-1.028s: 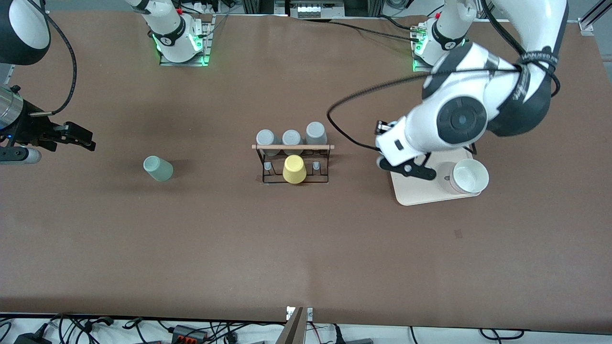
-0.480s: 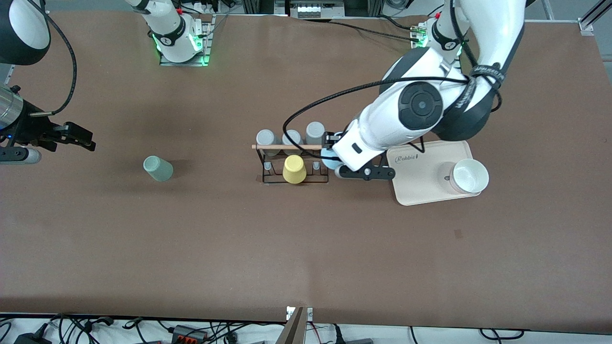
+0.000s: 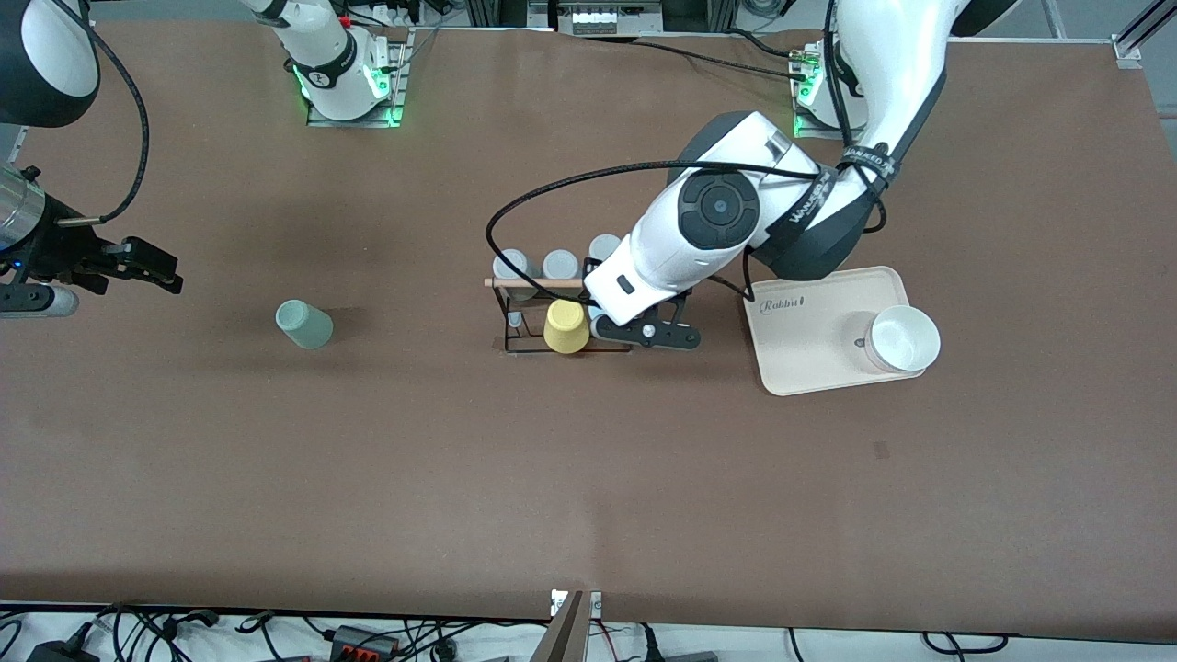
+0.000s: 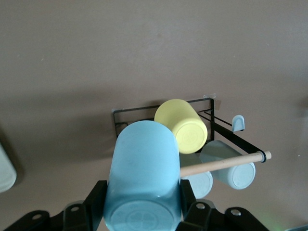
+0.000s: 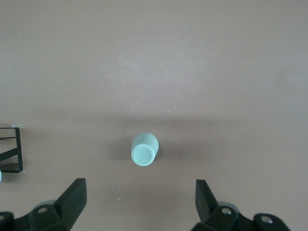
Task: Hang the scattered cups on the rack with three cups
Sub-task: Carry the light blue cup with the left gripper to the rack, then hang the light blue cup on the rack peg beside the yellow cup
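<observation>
While the left gripper [image 4: 144, 211] clamps the light blue cup [image 4: 143, 178] over the rack [image 3: 563, 317] beside the yellow cup [image 3: 565, 326], it should lower squarely onto a free peg; the right gripper [image 5: 139, 199] waits wide open above the mint cup [image 3: 304, 325].

The left arm reaches from its base down toward the middle of the table, elbow bent, wrist tilted downward. Its left gripper [image 4: 143, 211] is closed, its black fingers [image 4: 96, 199] pressed against either side of a light blue cup [image 4: 142, 178], held over the rack [image 3: 515, 317]. The right arm waits at its own end of the table, forearm raised. Its right gripper [image 5: 139, 197] hangs in the air with its two black fingers [image 5: 74, 195] spread wide apart and nothing between them.
</observation>
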Robot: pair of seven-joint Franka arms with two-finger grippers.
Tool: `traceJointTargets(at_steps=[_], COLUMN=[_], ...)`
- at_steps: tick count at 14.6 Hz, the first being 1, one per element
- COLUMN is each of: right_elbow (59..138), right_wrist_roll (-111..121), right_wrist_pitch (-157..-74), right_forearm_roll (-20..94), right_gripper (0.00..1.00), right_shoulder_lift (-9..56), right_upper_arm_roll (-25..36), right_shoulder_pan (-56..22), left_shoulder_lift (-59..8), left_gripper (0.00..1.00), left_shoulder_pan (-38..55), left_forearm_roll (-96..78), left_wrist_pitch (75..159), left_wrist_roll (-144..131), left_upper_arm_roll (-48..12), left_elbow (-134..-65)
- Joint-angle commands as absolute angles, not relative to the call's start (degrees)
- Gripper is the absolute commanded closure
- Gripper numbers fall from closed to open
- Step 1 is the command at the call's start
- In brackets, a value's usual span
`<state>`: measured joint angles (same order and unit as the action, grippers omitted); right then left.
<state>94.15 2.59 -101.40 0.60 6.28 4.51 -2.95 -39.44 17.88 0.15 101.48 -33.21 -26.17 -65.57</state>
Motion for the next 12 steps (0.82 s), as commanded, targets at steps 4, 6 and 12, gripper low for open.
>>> traceJointTargets(at_steps=[4,6,12], right_elbow=[97.3,98.3,100.5], right_wrist_roll=[1.9,1.9,1.9], right_wrist_pitch=[-102.3,-102.4,-102.7], right_forearm_roll=[-0.4,-0.4,-0.4], right_gripper=[0.00,0.00,0.00], right_shoulder_lift=[3.9,3.3,1.8], right_upper_arm_roll=[4.4,4.4,4.4], right_shoulder_pan=[-3.0,-3.0,-3.0], left_shoulder_lift=[-41.7,-41.8,-42.7], left_gripper=[0.95,0.95,0.94], left_shoulder_pan=[18.0,18.1,18.6], left_forearm_roll=[2.2,4.3,4.5], left_wrist_pitch=[102.0,102.0,102.6], left_wrist_roll=[-23.1,-22.6,-19.7], left_upper_arm_roll=[-25.9,-26.0,-26.0], left_elbow=[-63.7,-63.8,-65.8])
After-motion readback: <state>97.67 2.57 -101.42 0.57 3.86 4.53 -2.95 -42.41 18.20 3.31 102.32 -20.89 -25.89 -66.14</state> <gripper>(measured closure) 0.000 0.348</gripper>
